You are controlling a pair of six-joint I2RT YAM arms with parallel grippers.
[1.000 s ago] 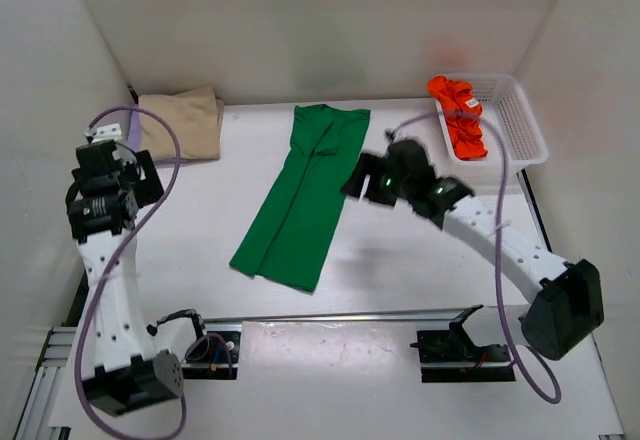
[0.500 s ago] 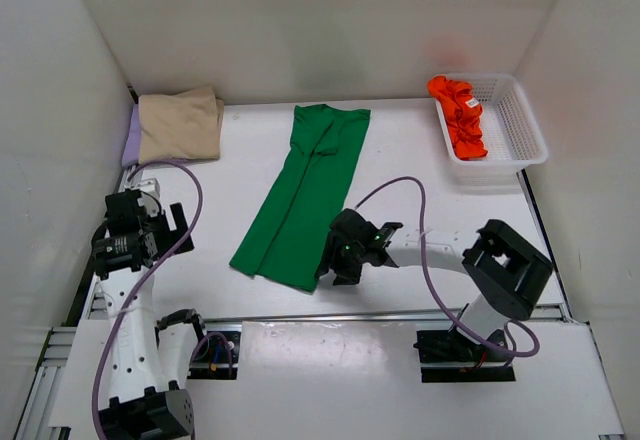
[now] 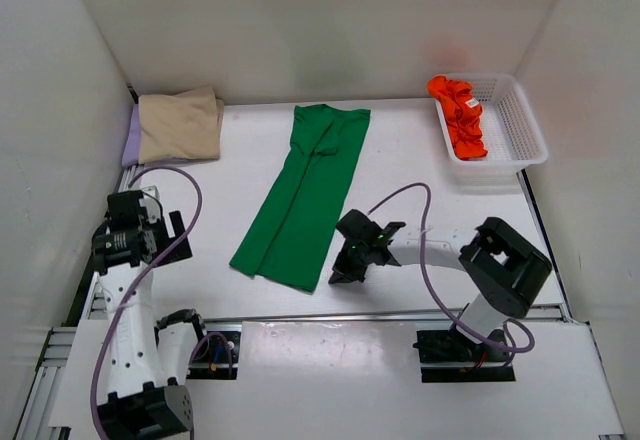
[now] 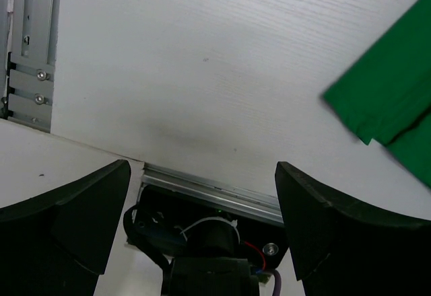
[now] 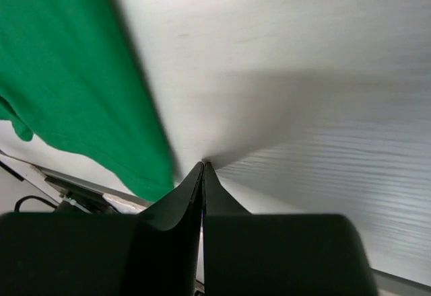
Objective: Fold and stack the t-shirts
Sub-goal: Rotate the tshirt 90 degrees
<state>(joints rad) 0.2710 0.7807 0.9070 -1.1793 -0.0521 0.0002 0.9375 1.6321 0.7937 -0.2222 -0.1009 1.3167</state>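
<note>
A bright green t-shirt [image 3: 302, 195] lies folded into a long strip mid-table, seen too in the right wrist view [image 5: 60, 74] and the left wrist view [image 4: 390, 101]. At the back left a beige t-shirt [image 3: 180, 125] rests folded on a lilac one [image 3: 129, 143]. An orange-red t-shirt [image 3: 460, 115] is bunched in the basket. My right gripper [image 3: 338, 274] [image 5: 203, 165] is shut on nothing, its tips on bare table just right of the green shirt's near corner. My left gripper [image 3: 128, 238] [image 4: 202, 169] hangs open and empty at the near left.
A white mesh basket [image 3: 522, 120] stands at the back right. White walls close in the table on three sides. A metal rail [image 3: 320, 317] runs along the near edge with both arm bases behind it; the left base [image 4: 209, 242] shows below the left fingers.
My right arm swung from beside the middle of the green shirt's right edge to its near right corner, and its jaws closed. My left arm dropped back toward the near left, staying open.
</note>
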